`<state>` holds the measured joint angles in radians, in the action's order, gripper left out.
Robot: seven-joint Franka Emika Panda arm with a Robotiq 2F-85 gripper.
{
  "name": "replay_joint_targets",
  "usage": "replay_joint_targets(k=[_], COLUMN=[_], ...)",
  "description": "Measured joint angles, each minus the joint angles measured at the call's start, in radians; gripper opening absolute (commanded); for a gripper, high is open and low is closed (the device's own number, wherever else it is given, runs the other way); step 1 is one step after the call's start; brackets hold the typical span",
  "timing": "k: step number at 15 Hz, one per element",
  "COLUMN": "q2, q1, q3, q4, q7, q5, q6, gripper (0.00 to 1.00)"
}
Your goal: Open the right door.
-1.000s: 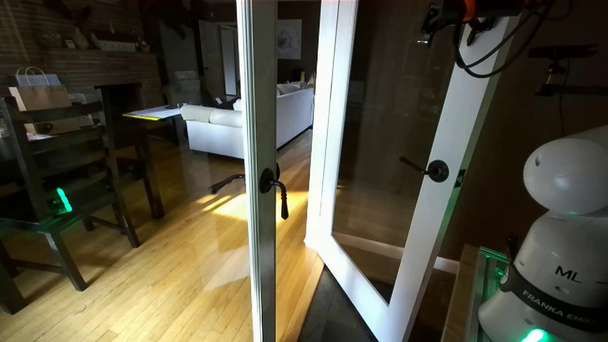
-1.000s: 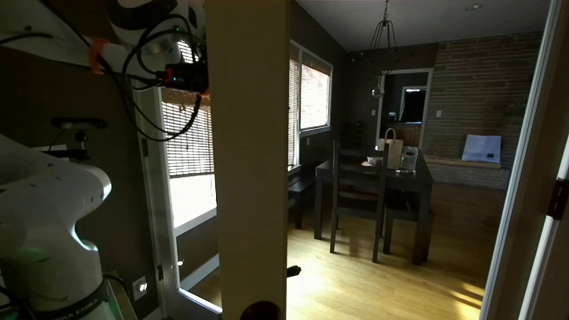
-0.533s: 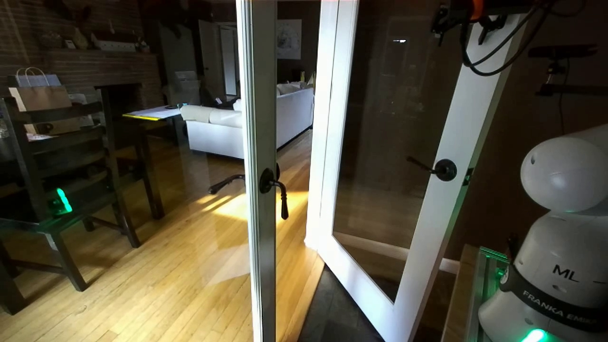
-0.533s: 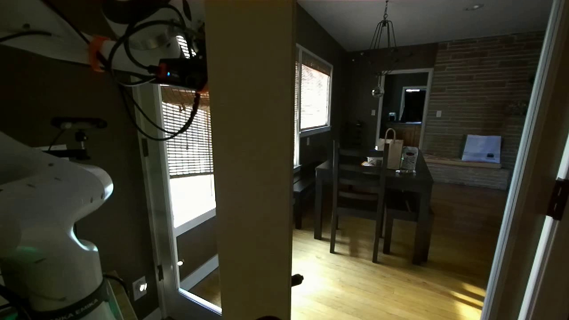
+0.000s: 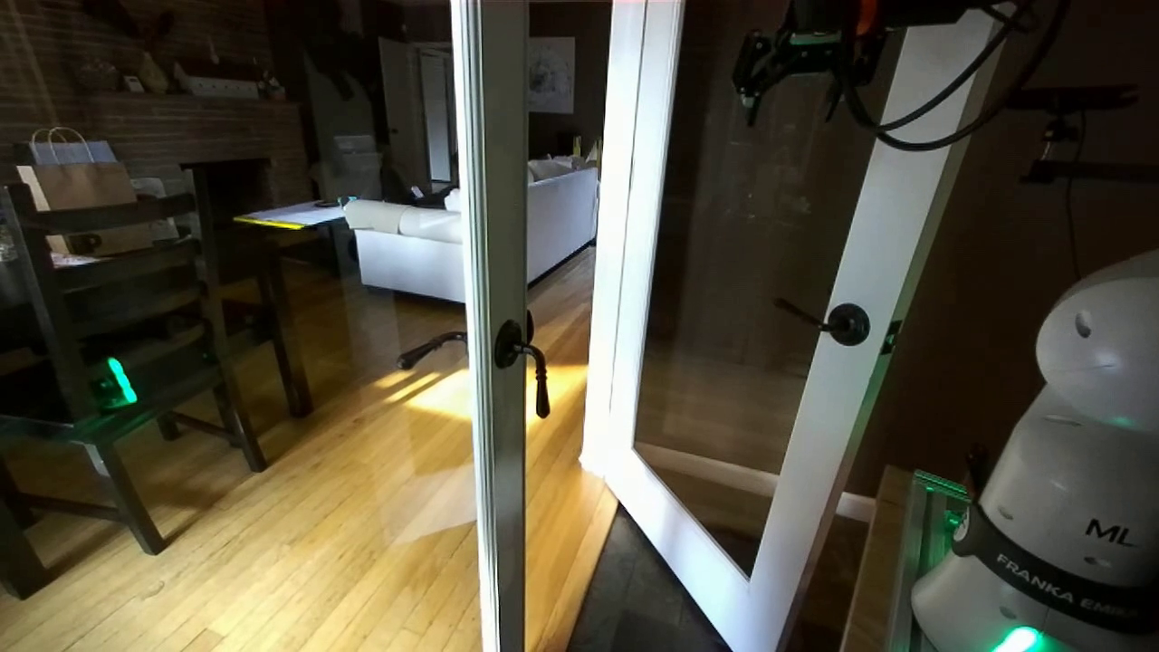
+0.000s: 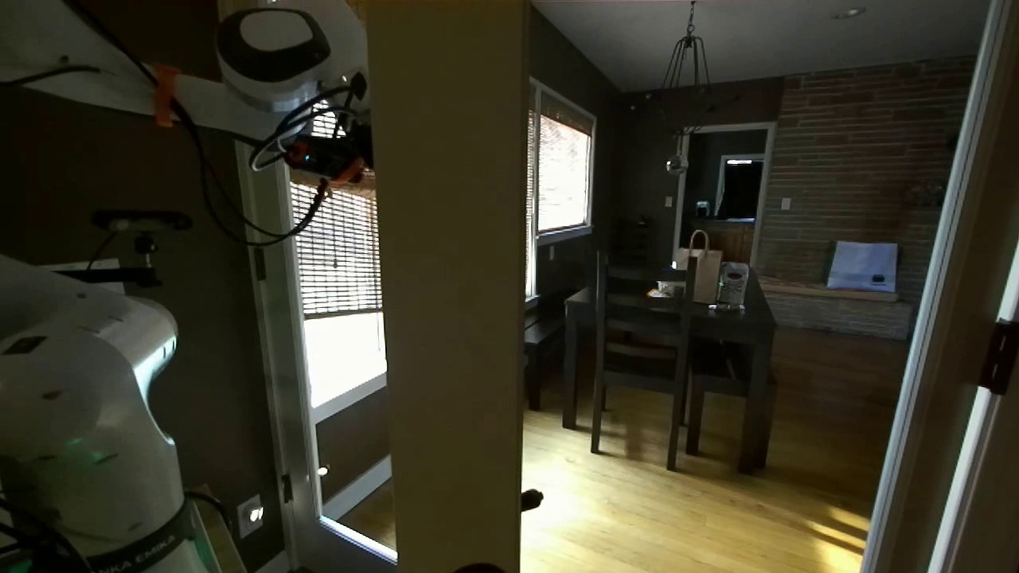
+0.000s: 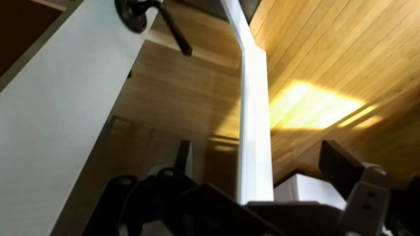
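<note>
The right door stands partly open, turned toward the robot, with a white frame, a glass pane and a dark lever handle. In an exterior view its stile stands in front of the arm's end and hides the gripper. In the wrist view the stile fills the left and the handle is at the top left. My gripper is open and empty, high in front of the upper pane, well above the handle. Its fingers are spread wide in the wrist view. I cannot tell whether it touches the door.
The matching glass door stands edge-on with its own handles. A white post rises between the fingers in the wrist view. Loose cables hang under the wrist. Beyond are a dark chair, a table and a white sofa.
The right door swung slightly farther toward the robot, then held still over the last half second. The gripper moved away from the door's free edge, toward the pane's middle, and slightly lower.
</note>
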<state>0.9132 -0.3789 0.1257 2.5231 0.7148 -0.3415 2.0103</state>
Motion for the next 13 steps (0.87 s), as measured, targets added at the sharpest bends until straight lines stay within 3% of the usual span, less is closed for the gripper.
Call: replay_joint_targets(k=[5, 13], q2=[-0.012, -0.050], q1=[0.182, 0.263], q3=[0.005, -0.145], q4=[-0.001, -0.011], q7=[-0.050, -0.341], q5=[0.140, 0.282], q6=[-0.133, -0.159], gripper=[1.00, 1.00])
